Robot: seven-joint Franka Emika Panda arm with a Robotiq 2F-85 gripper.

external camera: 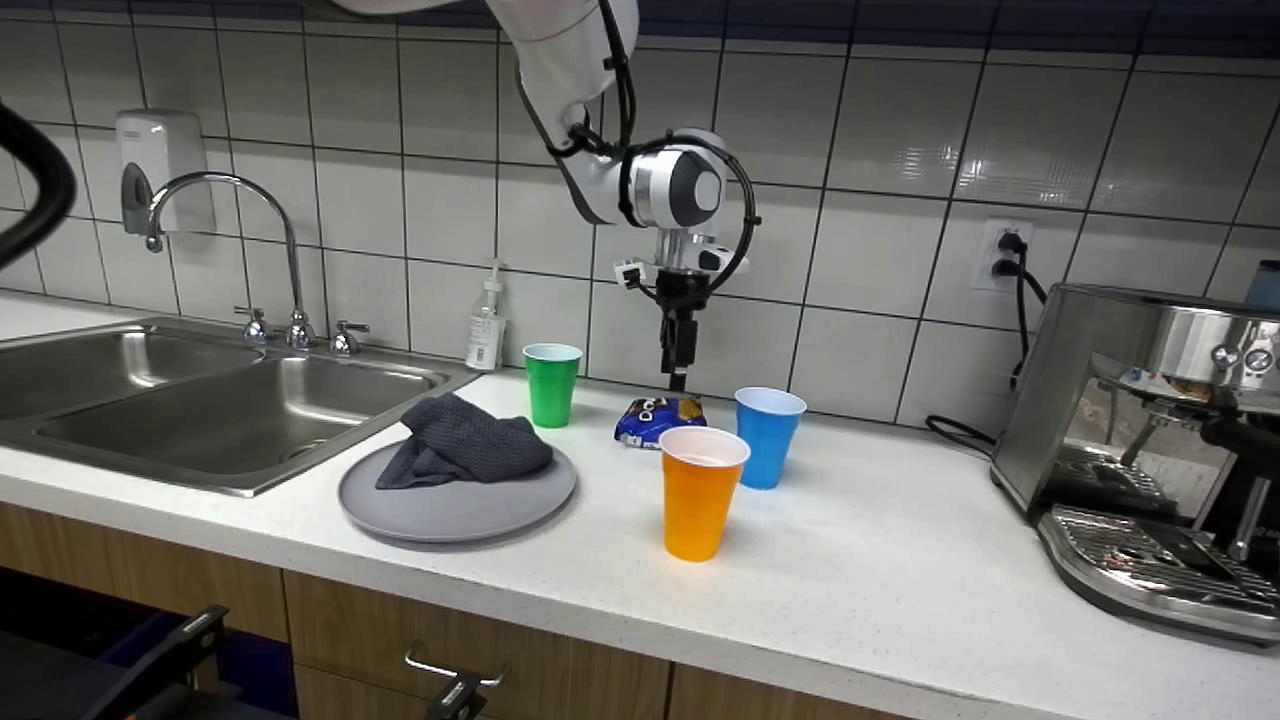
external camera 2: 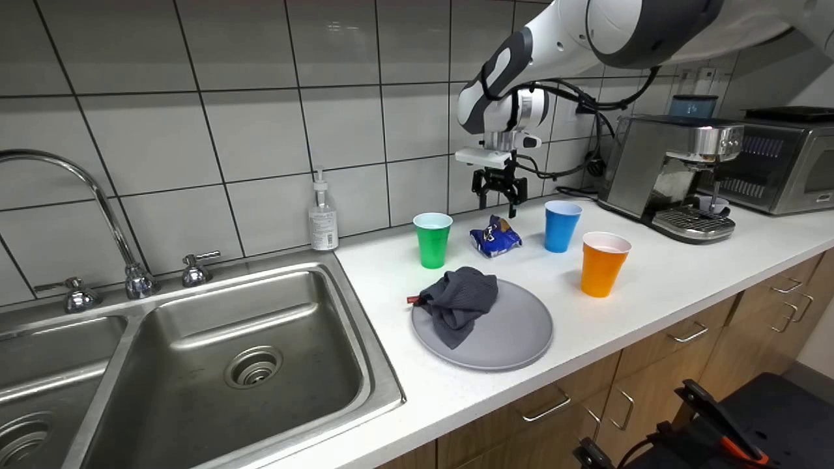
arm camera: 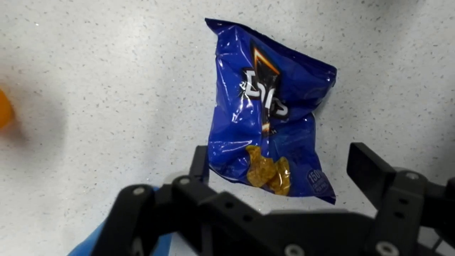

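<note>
The gripper (external camera 2: 498,205) is spread wide with nothing grasped, suspended above the chip bag (arm camera: 265,113) laid on the counter (arm camera: 124,64). In the wrist view, the orange cup (arm camera: 4,108) is seen at nine o'clock from the bag. The bag is judged light, soft and slippery, its contents easily crushed, and best pinched gently at its three and nine o'clock edges, across the waist.

Soft shadows, glare on pkg (arm camera: 268,117)
</note>
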